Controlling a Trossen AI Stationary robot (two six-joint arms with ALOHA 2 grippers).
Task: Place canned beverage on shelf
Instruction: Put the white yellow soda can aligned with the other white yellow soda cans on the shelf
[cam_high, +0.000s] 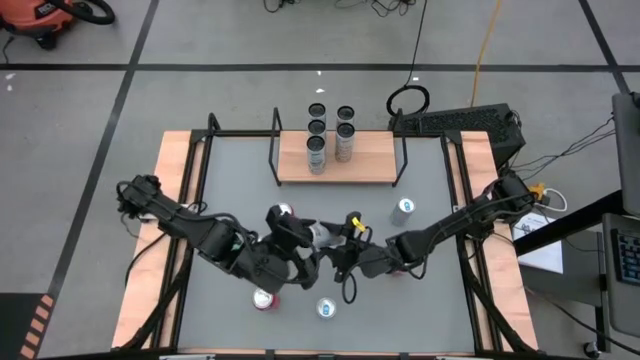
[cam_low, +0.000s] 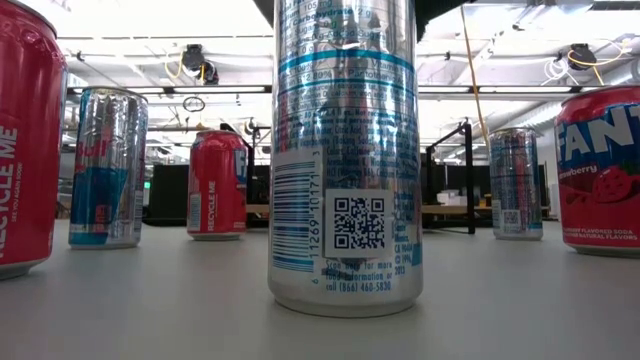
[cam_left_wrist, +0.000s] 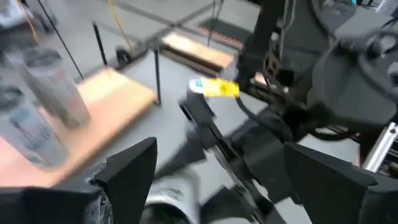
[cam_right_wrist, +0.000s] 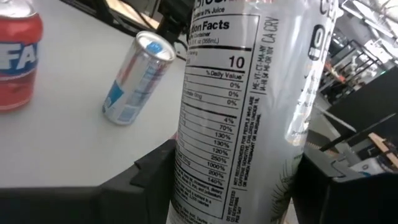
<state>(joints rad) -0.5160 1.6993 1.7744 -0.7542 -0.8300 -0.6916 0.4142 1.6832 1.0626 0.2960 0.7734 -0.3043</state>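
Left of centre, the left gripper (cam_high: 298, 240) is hovering over the grey table (cam_high: 430, 300) with its dark fingers (cam_left_wrist: 130, 171) spread wide. They are standing on either side of one end of the silver can (cam_right_wrist: 249, 112) without pressing on it. At the centre, the can is hanging between the two grippers. It is a tall, slim cylinder of thin, glossy metal with a smooth printed label. In the high view its long axis is appearing tilted rather than upright, running crosswise to the right fingers. Just to the right, the right gripper (cam_high: 345, 245) is clamping the can around its body, with its matte black fingers (cam_right_wrist: 155, 174) bearing on opposite sides, so the right arm is carrying the load. The coming move is turning on one relation: the shelf (cam_high: 370, 165) is lying well apart from both grippers, toward the far edge of the table. It is a flat light-wood board with thin black rod frames at its ends. Several upright cans are crowding its left half, while its right half is showing bare wood. The can is therefore probably needing to be righted before being set there. The thin wall is likely denting under a hard squeeze, and the slick surface may be slipping.
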